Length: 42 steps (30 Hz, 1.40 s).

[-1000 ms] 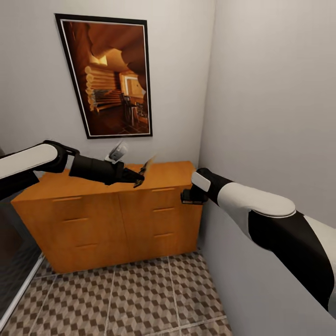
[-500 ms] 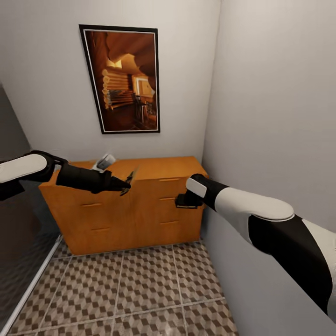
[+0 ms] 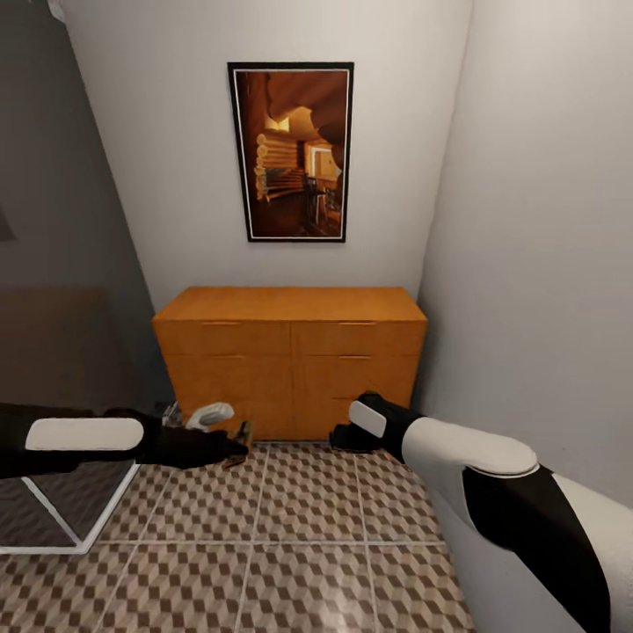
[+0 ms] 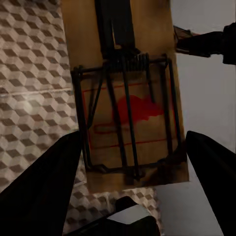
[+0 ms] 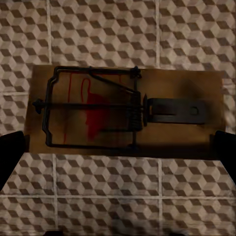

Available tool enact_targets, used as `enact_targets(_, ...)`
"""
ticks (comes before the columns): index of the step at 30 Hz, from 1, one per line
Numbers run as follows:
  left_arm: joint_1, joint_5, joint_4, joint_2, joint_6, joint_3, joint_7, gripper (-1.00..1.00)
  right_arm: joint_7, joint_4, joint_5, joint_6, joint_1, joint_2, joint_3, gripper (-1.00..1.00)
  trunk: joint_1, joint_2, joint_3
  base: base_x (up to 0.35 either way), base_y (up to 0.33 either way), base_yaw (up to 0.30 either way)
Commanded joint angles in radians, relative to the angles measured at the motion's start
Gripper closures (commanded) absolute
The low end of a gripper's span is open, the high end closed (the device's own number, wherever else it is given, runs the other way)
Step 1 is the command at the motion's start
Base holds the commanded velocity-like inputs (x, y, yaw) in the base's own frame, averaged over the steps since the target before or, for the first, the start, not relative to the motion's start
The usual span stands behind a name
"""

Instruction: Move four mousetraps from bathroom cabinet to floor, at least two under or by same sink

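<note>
The orange-brown cabinet point(image 3: 290, 352) stands against the far wall with its drawers closed. My left gripper point(image 3: 230, 450) hangs low over the bathroom floor point(image 3: 299, 519), shut on a tan mousetrap point(image 3: 240, 436) held on edge. In the left wrist view that mousetrap point(image 4: 125, 103) sits between the dark fingers point(image 4: 42, 191). My right gripper point(image 3: 343, 437) is low in front of the cabinet's right half. The right wrist view has a second mousetrap point(image 5: 123, 110) spanning between the fingers point(image 5: 11, 152), above the cube-patterned floor point(image 5: 118, 29).
A framed picture point(image 3: 294, 149) hangs above the cabinet. A plain wall point(image 3: 536, 264) runs close along the right. At the left, a white threshold point(image 3: 53, 520) borders a darker shower floor behind a dark panel point(image 3: 61, 264).
The view has pulled back and turned, so the cabinet looks farther off. Both arms have dropped from cabinet-top height to near the floor, each still holding its mousetrap.
</note>
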Motion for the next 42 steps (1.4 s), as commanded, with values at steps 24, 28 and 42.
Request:
enact_targets(24, 0.682, 0.035, 0.616, -0.331, -0.350, -0.184, 0.193, 1.00, 0.004, 0.000, 0.073, -0.267, 0.331, -0.006, 0.007, 1.00, -0.058, 0.104, 0.031, -0.151, 0.049, 0.275)
enact_targets(28, 0.748, 0.035, 0.746, -0.336, -0.313, -0.181, 0.194, 1.00, 0.004, 0.000, 0.120, -0.320, 0.332, -0.007, 0.006, 1.00, -0.074, 0.132, 0.041, 0.000, 0.000, 0.275)
enact_targets(42, 0.783, 0.035, 0.782, -0.524, -0.236, -0.179, 0.190, 1.00, 0.031, 0.004, 0.142, -0.359, 0.340, -0.041, 0.006, 1.00, -0.093, 0.167, 0.053, 0.000, 0.000, 0.110)
